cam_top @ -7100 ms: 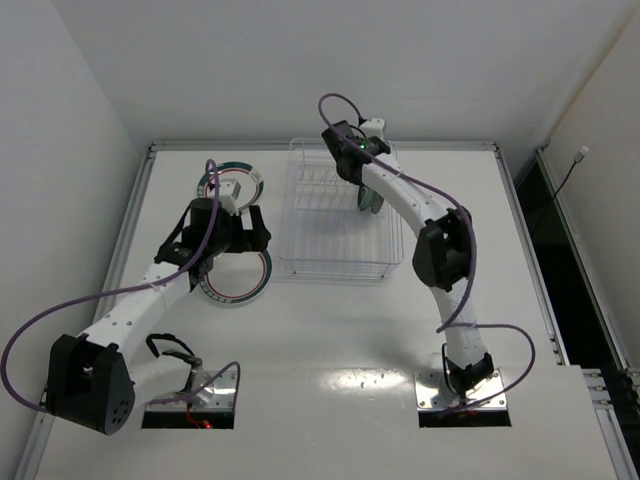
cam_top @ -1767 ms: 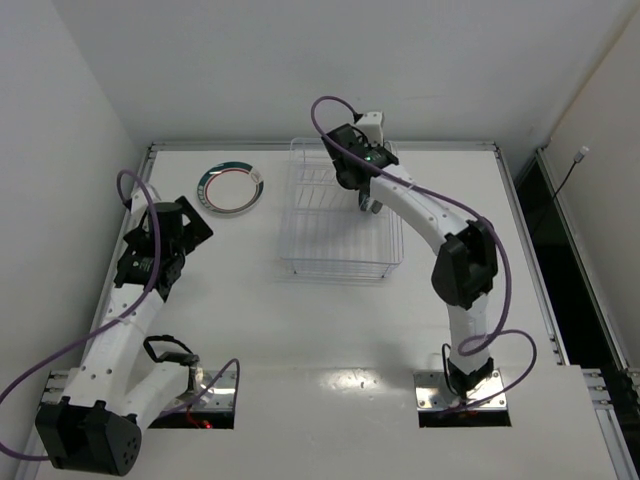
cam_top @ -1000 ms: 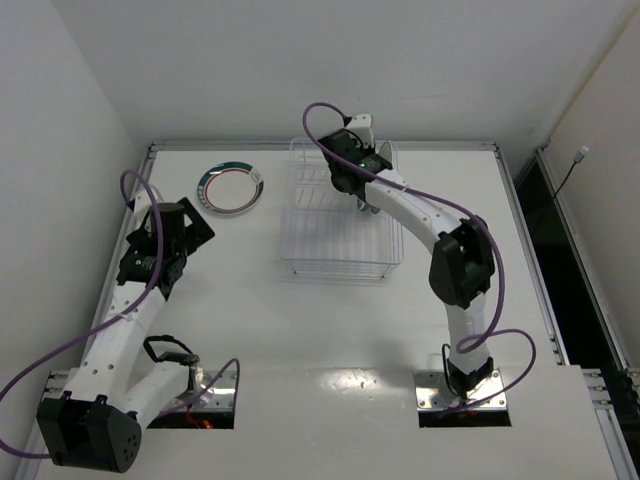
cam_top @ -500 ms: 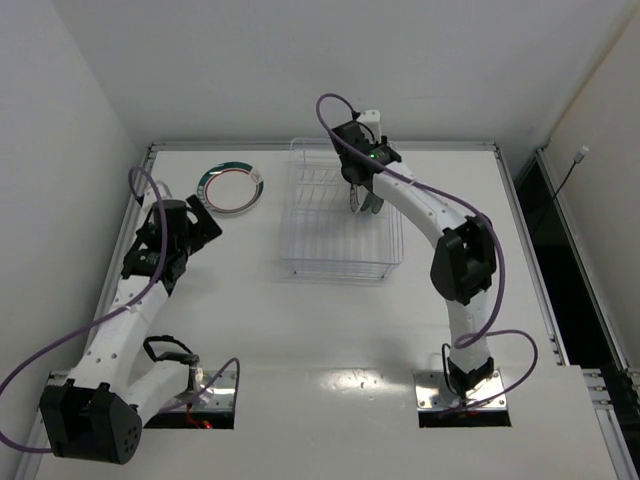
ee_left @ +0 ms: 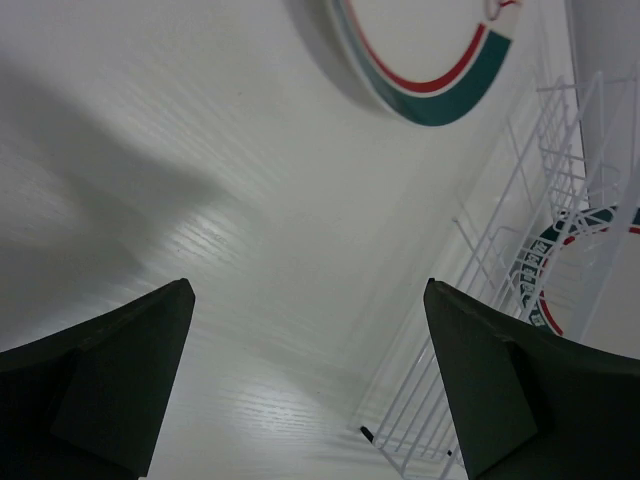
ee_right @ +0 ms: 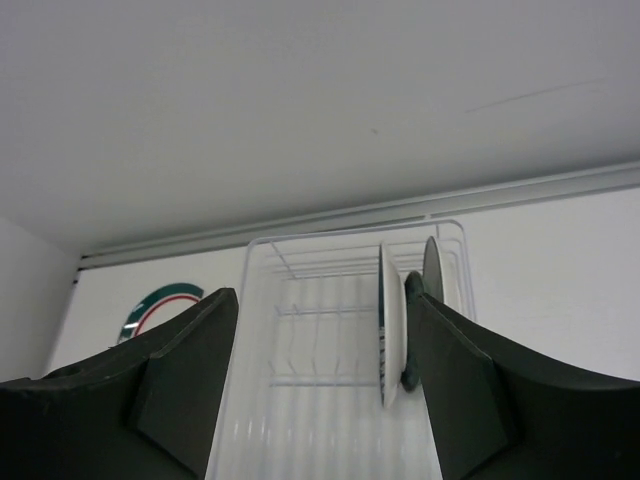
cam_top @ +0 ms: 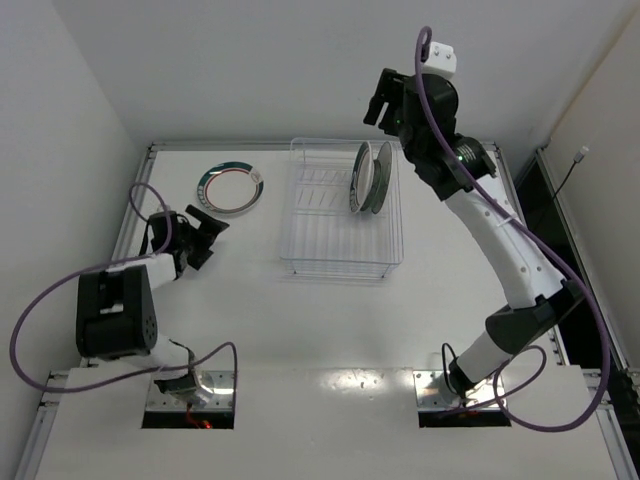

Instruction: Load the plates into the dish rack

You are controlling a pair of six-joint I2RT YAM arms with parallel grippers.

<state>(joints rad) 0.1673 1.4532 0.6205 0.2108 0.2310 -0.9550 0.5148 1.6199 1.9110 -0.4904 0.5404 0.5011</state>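
Plates (cam_top: 365, 178) upright in rack (cam_top: 340, 268) below right fingers (ee_right: 320, 300); ring plate (cam_top: 231, 187) unloaded on desk (cam_top: 330, 330) ahead of left fingers (ee_left: 308, 300); both wide, empty.

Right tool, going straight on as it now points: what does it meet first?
Probably the back wall, above and beyond the dish rack; depth is unclear.

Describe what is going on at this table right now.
The job is loading plates into a clear rectangular dish rack. At least two round plates stand on edge in it. The right gripper hangs open and empty above them. The left gripper, also open, sits low near the white plate with a red ring and green rim, lying flat on the table.
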